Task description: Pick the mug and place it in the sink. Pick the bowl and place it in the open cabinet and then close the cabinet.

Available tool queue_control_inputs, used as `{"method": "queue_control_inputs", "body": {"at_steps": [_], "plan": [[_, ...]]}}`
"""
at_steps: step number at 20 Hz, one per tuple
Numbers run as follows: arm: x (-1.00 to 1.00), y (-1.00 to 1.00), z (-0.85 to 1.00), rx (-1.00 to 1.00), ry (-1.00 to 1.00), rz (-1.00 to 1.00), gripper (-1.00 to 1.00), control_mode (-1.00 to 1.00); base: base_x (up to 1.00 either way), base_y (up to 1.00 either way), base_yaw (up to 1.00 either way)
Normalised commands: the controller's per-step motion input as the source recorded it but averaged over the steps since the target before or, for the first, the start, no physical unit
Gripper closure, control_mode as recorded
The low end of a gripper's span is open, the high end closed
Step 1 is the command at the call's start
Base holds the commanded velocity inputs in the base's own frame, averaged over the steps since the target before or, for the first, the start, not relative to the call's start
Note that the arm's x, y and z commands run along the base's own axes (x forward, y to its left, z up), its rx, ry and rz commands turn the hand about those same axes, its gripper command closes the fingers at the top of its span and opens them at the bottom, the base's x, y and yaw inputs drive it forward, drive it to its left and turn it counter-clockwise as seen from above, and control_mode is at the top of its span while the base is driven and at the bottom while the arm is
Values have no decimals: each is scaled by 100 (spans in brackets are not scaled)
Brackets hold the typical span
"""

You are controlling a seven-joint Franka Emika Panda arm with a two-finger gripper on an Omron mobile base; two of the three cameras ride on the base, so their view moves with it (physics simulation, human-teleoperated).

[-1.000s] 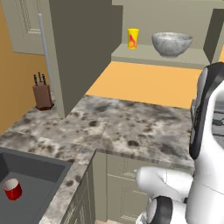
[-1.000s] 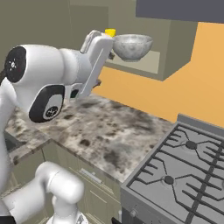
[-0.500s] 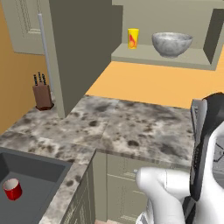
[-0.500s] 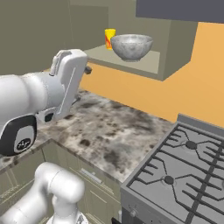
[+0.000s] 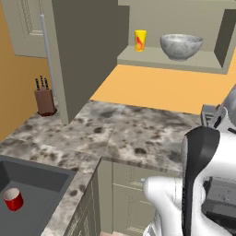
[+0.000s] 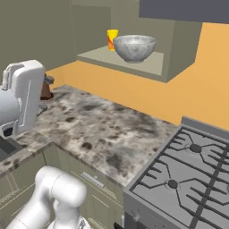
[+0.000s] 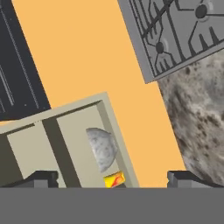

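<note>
Marbled grey-white, the bowl (image 5: 181,46) sits upright on the shelf of the open cabinet (image 5: 170,61), just beside a yellow cup (image 5: 140,40) on its sink-ward side; neither has moved over the last second. The cabinet door (image 5: 78,55) stands swung out towards the sink (image 5: 34,184), its silver handle (image 5: 47,64) upright. The red mug (image 5: 13,199) stands upright on the sink floor, where it stood before. A knife block (image 5: 44,97) rests on the counter (image 5: 129,133) between the sink and the cabinet door.

What differs is the arm. A second ago its forearm reached up close to the bowl in the right base view; half a second ago it had dropped away from the shelf; now it lies lower and further back, at the left edge of that view, well apart from the bowl. In the hand view the gripper (image 7: 114,177) points at the cabinet, its tips spread as wide as they go and holding nothing, with the bowl, the cup, the counter and a stove (image 7: 175,30) ahead of it.
</note>
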Motion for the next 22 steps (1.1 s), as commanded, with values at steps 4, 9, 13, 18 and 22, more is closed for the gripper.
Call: {"method": "queue_control_inputs", "body": {"at_steps": [4,9,13,18,22], "plan": [[-35,80,0,0,0,1,-100,-100,0,0,0],[-44,58,0,0,0,0,-100,-100,0,0,0],[-54,44,0,0,0,0,-100,-100,0,0,0],[-42,45,0,0,0,0,-100,-100,0,0,0],[-35,50,0,0,0,0,-100,-100,0,0,0]]}}
